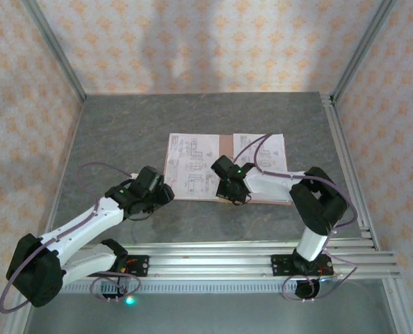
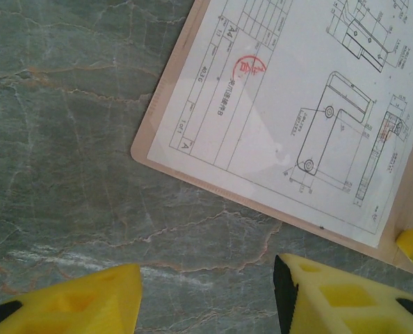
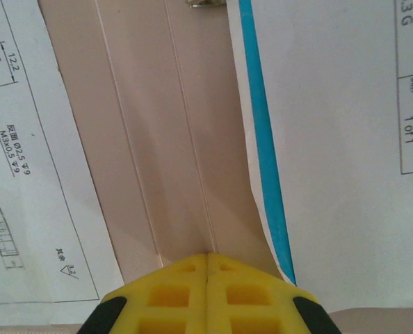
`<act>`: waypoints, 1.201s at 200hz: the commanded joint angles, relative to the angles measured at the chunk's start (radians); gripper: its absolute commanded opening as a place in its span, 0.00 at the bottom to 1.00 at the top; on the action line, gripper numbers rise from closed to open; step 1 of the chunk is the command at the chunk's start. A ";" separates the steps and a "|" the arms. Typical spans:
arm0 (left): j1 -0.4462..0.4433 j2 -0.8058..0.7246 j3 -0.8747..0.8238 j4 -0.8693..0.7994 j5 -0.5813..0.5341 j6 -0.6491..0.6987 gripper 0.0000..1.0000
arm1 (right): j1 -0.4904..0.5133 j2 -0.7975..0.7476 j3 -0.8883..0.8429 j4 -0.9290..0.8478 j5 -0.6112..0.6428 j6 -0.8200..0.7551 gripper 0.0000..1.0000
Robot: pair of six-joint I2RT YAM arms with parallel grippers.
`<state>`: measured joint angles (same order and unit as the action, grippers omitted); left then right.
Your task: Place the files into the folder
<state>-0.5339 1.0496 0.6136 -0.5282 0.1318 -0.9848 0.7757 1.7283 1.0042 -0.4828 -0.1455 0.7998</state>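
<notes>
The pinkish-brown folder (image 1: 225, 142) lies open on the table, with white printed files on its left half (image 1: 191, 163) and right half (image 1: 265, 149). My right gripper (image 1: 233, 195) is over the near end of the fold. In the right wrist view its tips (image 3: 206, 256) are shut together where the folder's (image 3: 151, 139) crease ends, on top of the folder. A teal-blue sheet (image 3: 262, 139) peeks from under the right white page (image 3: 331, 139). My left gripper (image 1: 166, 195) is open (image 2: 206, 285) over bare table, just off the folder's near left corner (image 2: 142, 149), below a printed file (image 2: 283, 104).
A small metal fastener (image 3: 205, 3) sits on the fold partway along. The grey marbled tabletop (image 1: 123, 132) runs round the folder. Metal frame rails (image 1: 345, 160) border the right side and the near edge.
</notes>
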 commanded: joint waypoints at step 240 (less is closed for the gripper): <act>0.282 0.567 0.404 0.007 0.063 0.444 0.70 | -0.005 0.136 0.031 -0.094 0.041 0.012 0.00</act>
<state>-0.2550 1.5448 0.9333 -0.4969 0.2180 -0.6380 0.7753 1.7855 1.0672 -0.5159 -0.1265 0.8032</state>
